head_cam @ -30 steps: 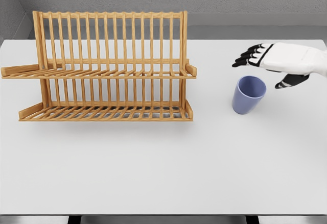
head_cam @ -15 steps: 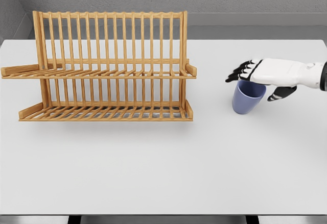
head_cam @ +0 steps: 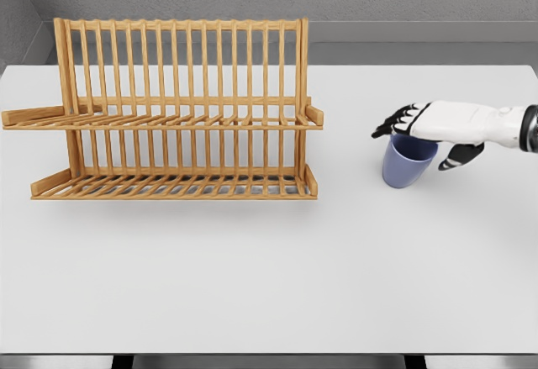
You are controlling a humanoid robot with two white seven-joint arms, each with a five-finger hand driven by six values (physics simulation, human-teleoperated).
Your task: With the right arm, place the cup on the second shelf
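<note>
Right hand [head_cam: 424,129] over cup [head_cam: 407,164], beside rack [head_cam: 181,113].

cups: 1, blue cup [head_cam: 408,162], right side of tabletop [head_cam: 269,276] | racks: 1, wooden dish rack [head_cam: 181,108], far left | shelves on rack: 2 | hands: 1, right hand [head_cam: 445,125] | tabletops: 1
</note>
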